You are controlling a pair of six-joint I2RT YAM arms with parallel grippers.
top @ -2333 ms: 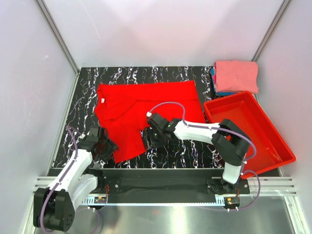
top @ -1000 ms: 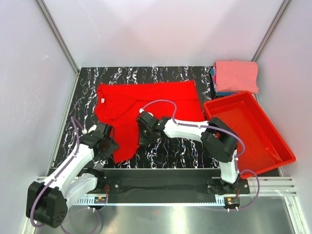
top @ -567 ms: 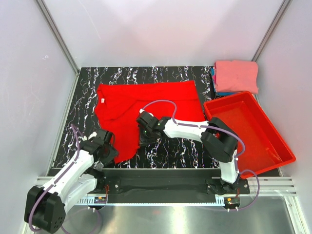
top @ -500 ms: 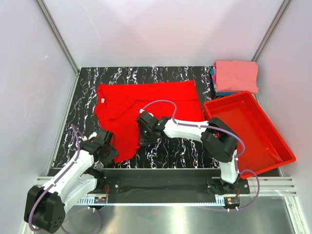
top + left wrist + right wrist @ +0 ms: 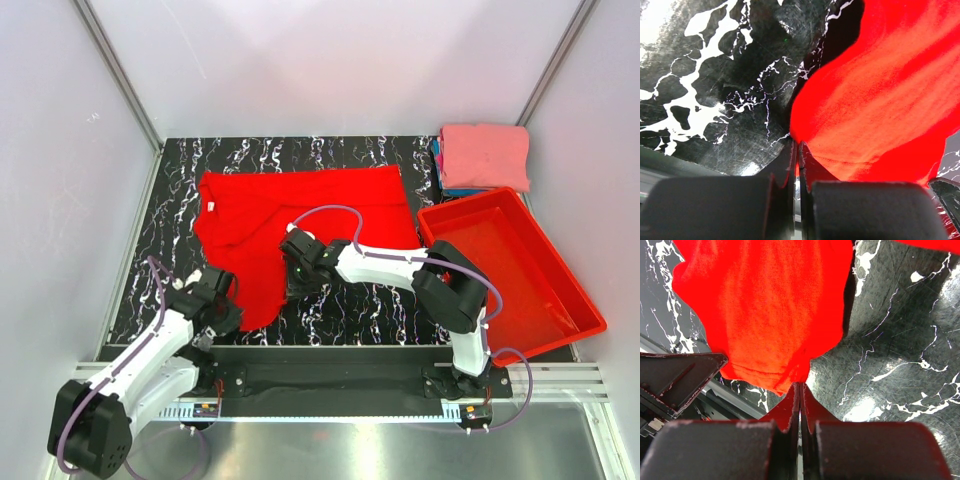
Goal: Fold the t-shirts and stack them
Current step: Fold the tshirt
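Looking over the wide black table with white swirls, I can see my job is only partly done. The big bright red cloth t-shirt lies in the middle of it. It is mostly spread flat, with its near left part bunched over, so it is not folded yet. To the right sits the hard red plastic bin. At the far right corner, just behind the bin, a folded salmon-pink cloth t-shirt rests on top of folded blue cloth t-shirts, so I think those are finished. My left gripper is pressed together, pinching the near left edge of the red one. My right gripper is pressed together too, pinching the near edge a bit further right. What is left, I think, is folding the red one and putting it on the pile
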